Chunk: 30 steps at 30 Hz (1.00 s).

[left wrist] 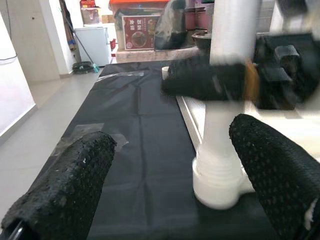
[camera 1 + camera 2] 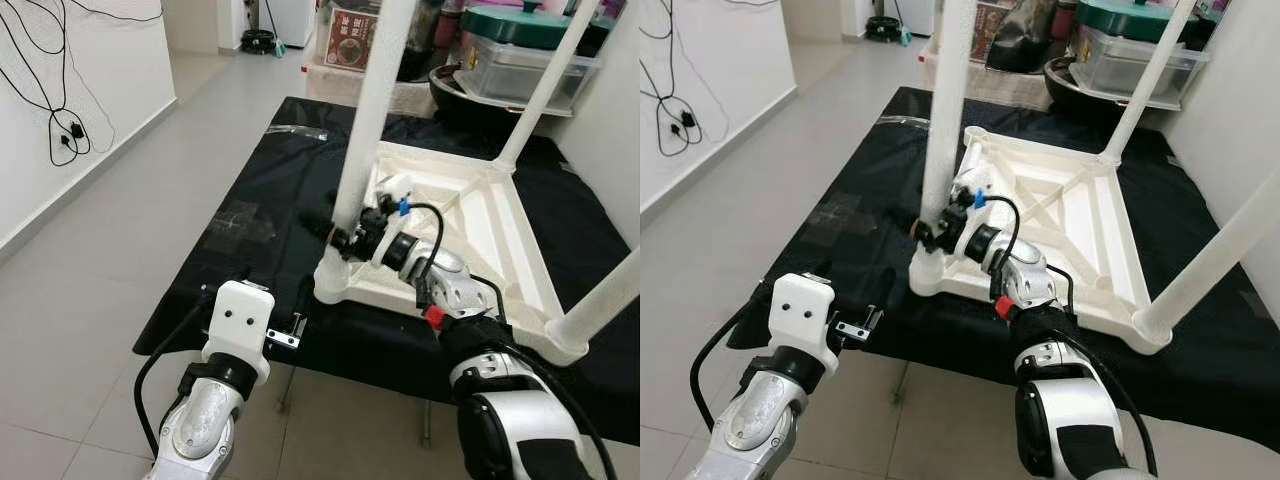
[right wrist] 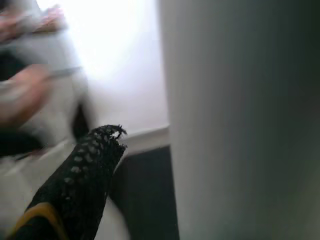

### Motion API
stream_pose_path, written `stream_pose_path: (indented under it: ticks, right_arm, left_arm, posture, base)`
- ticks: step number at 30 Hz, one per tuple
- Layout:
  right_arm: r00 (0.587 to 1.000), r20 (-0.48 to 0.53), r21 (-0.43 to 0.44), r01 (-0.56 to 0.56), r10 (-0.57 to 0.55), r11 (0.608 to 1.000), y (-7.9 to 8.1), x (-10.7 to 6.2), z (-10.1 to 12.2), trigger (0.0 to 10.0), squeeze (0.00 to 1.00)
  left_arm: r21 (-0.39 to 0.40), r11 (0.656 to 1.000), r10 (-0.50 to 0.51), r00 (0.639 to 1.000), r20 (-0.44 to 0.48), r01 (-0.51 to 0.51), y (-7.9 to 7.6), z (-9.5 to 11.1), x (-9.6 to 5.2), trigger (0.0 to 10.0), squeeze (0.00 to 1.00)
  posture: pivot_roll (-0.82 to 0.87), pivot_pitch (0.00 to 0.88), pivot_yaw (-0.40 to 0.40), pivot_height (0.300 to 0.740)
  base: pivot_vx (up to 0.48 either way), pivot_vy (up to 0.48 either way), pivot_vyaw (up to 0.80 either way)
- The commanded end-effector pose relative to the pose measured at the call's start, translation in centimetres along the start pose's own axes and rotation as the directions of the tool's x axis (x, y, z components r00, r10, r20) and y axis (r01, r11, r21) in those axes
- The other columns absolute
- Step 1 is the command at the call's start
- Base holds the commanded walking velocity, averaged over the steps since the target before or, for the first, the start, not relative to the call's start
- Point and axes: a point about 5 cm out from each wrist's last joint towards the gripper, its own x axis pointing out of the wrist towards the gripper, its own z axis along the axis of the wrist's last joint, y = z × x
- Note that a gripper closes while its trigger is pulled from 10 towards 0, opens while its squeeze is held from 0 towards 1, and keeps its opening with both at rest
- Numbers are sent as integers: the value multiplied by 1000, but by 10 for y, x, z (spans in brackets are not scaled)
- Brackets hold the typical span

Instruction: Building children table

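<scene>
Fingers of the right gripper (image 2: 338, 232) are open around the near white plastic table leg (image 2: 368, 130) low down, apparently to seat it in the upturned white tabletop (image 2: 520, 262) on the black cloth (image 2: 250, 215), while the left gripper (image 1: 170, 187) hovers spread nearby.

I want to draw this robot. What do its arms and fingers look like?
Both arms are shiny silver with black joints and black cables. The left arm has a white boxy block with two small dots. The right arm has a red button and a blue clip. Each tool has two long, bumpy black fingers.
</scene>
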Motion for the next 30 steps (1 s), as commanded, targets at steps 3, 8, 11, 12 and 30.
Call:
stream_pose_path:
  ticks: [3, 8, 11, 12, 30]
  right_arm:
    - [992, -45, 51, -114, 116, 992, 13, 22, -8, 10000, 0]
    - [995, 33, 50, 88, -90, 995, 4, 34, 2, 0, 0]
    - [968, 47, 23, 247, -248, 969, -6, 31, 5, 0, 0]
    - [963, 46, 24, 263, -264, 965, -7, 30, 5, 0, 0]
    - [125, -29, 53, 991, -992, 124, -16, -17, -23, 0, 0]
  left_arm:
    - [8, 1000, -4, 1000, -4, 4, -2, -1, -2, 10000, 0]
    - [7, 1000, -2, 1000, -5, 2, -2, -2, -2, 10000, 0]
    - [4, 1000, -4, 1000, -3, 4, -3, -1, -1, 10000, 0]
    - [3, 1000, -4, 1000, -2, 4, -3, -1, -1, 10000, 0]
    - [-1, 1000, -25, 1000, 1, 25, -7, -1, 0, 10000, 0]
  posture:
    - [133, 45, -129, 740]
    - [134, 37, -128, 740]
    - [128, 37, -123, 740]
    - [128, 37, -123, 740]
    - [119, 60, -120, 740]
  base:
    - [0, 0, 0]
    - [0, 0, 0]
    - [0, 0, 0]
    - [0, 0, 0]
    - [0, 0, 0]
